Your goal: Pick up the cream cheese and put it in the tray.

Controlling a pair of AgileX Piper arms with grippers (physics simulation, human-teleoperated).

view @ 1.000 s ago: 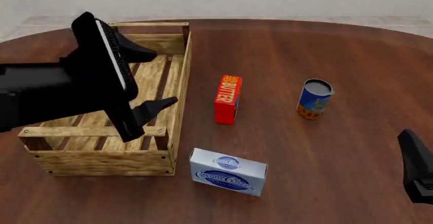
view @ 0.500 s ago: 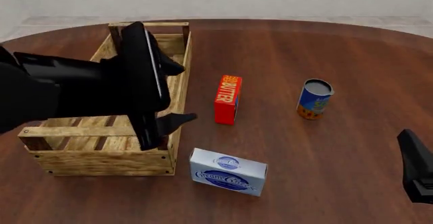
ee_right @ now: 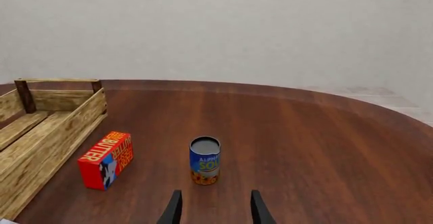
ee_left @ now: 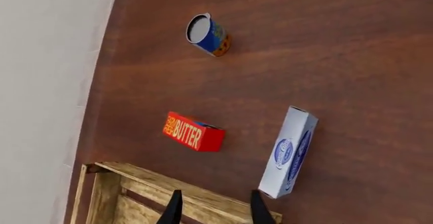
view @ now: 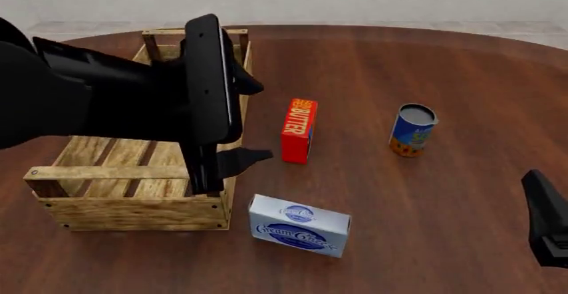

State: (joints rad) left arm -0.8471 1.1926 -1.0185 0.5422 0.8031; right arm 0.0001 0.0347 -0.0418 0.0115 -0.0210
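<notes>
Under both arms spreads the round, dark wooden bench (view: 426,94), the largest thing in sight. Next in size is the tray (view: 133,201), a long crate of light slats; the left claw (view: 251,121) hangs over its right-hand wall, the black arm behind it hiding much of the tray's inside in the front view. Its two fingers are spread apart with nothing between them; in the left wrist view their tips (ee_left: 174,211) frame the tray's wooden wall.

Nearer the camera than the left claw and slightly to its right, the cream cheese (view: 299,225) lies on the bench, a white-grey box with a blue oval label, just off the tray's near right corner and not touching it. No object stands between the claw and the box.

Just right of the left claw, the red butter box (view: 299,131) stands on a narrow side, apart from the tray. Farther right a small blue soup can (view: 413,130) stands upright, well apart from the butter.

Only part of the right claw (view: 550,224) shows at the front view's right edge; in its wrist view its fingers (ee_right: 174,209) are parted and empty, the soup can ahead of them.
</notes>
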